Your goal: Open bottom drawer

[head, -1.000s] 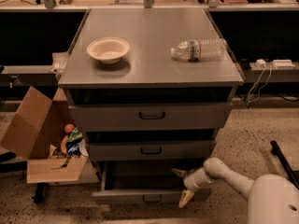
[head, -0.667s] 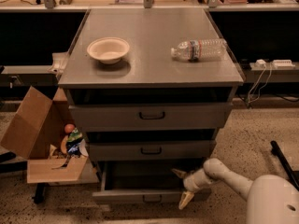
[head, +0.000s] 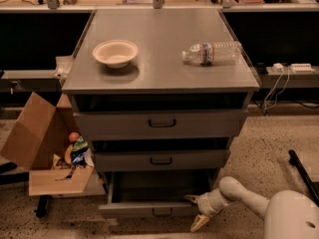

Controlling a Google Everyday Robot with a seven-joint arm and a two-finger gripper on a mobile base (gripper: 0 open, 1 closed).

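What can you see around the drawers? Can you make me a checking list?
Surface: grey cabinet top, flat.
Job's things: bottom drawer pulled partly out.
Clutter: cream bowl upright; plastic bottle lying on its side.
Grippers: gripper open, at the bottom drawer's right end.
Cables: white cables hang from a power strip, right.
Surroundings: open cardboard box with bits inside, left.

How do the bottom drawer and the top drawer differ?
The bottom drawer is pulled out, tray showing; the top drawer looks pushed in. The bottom front is slim, the top's taller. Both are grey with dark centre handles. The gripper is at the bottom drawer's right end.
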